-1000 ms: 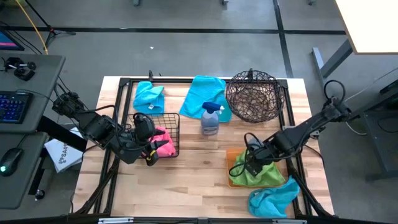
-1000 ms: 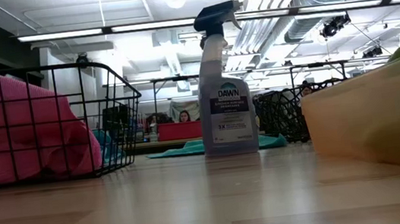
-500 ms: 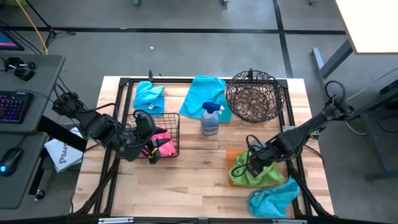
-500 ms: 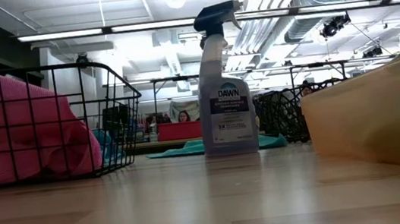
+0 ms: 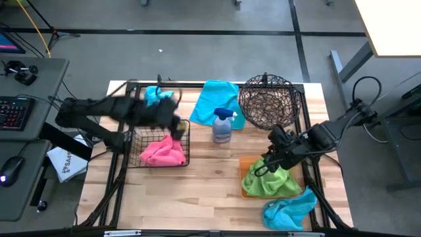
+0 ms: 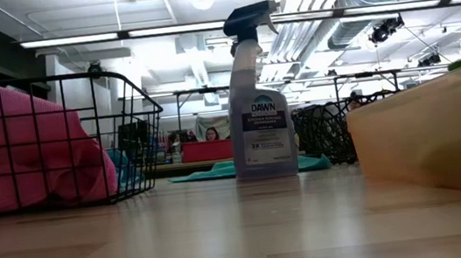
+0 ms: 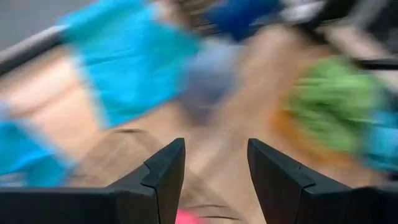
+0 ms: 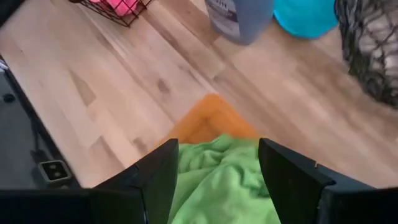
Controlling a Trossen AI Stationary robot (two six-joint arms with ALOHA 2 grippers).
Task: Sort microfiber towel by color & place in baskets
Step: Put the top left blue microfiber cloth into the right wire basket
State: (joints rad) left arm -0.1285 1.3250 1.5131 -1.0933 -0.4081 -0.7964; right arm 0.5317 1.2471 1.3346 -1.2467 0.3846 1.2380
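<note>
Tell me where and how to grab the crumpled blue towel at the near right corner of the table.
Grip the blue towel on its raised, bunched fold near the orange tray, coming straight down from above. It lies in a loose heap on the wood, so a top pinch on a high ridge likely catches cloth. The right gripper, jaws open over the green towel, is nearest.

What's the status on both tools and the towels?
Left tool open, empty. Right tool open above green towel in orange tray. Pink towel in wire-grid basket.
</note>
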